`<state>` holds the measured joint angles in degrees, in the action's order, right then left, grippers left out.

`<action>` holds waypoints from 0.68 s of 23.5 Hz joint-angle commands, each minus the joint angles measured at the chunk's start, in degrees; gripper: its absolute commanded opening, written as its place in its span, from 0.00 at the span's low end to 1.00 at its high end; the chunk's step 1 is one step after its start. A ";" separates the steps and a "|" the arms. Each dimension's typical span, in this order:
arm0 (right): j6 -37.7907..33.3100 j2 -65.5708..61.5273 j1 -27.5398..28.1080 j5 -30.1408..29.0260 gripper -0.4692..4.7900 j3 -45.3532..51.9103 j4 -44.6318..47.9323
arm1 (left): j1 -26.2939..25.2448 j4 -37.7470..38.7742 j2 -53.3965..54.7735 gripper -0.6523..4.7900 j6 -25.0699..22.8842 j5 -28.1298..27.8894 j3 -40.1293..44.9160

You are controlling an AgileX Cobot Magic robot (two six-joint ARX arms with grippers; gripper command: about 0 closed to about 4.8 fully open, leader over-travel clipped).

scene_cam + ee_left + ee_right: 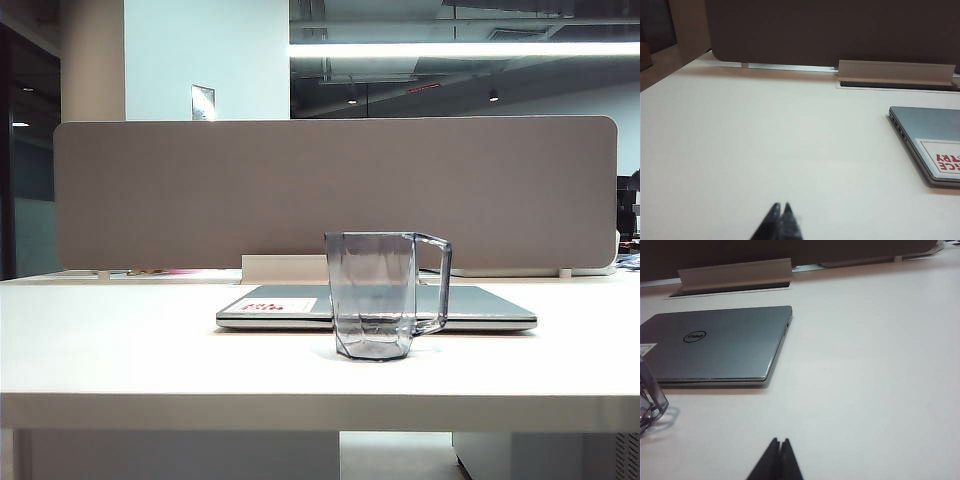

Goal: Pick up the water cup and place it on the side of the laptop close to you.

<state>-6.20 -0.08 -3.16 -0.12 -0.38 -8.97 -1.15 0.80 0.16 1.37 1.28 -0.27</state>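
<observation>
Clear blue-grey plastic marks the water cup (372, 295), a faceted mug standing upright on the white table (120, 340) in the exterior view, its squarish loop handle (436, 283) turned to the right of that view. It stands on the near side of the laptop (480, 306), just in front of the front edge and partly covering the middle of it; whether the two touch cannot be told. That thin silver-grey laptop lies closed and flat, with a white-and-red sticker (277, 305) at its left front corner. Behind it a grey partition panel (200, 190) runs across the back of the table, with a pale cable-slot cover (282, 268) at its foot. No arm shows in the exterior view. In the left wrist view the left gripper (781, 209) hangs over bare tabletop, its dark fingertips pressed together with nothing between them, well apart from the sticker corner of the laptop (925, 130). In the right wrist view the right gripper (780, 443) is likewise closed and empty over bare table, near the laptop (725, 345) with its round logo (694, 336), while the cup's (649, 400) base shows at the frame edge just in front of the laptop
</observation>
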 commanded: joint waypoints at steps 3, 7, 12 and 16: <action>0.04 0.11 -0.04 0.00 0.08 0.35 0.55 | 0.00 -1.16 0.04 0.11 0.20 0.02 -0.17; 0.04 0.11 -0.04 0.00 0.08 0.35 0.55 | 0.00 -4.20 0.04 0.11 0.20 0.02 -0.17; 0.04 0.11 -0.04 0.00 0.08 0.35 0.55 | 0.04 -4.11 0.07 0.11 0.17 0.02 -0.17; 0.04 0.11 -0.04 0.00 0.08 0.35 0.55 | 0.04 -4.11 0.07 0.11 0.17 0.02 -0.17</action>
<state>-6.17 -0.08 -3.16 -0.12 -0.38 -8.97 -1.13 -2.55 0.16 1.37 1.28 -0.27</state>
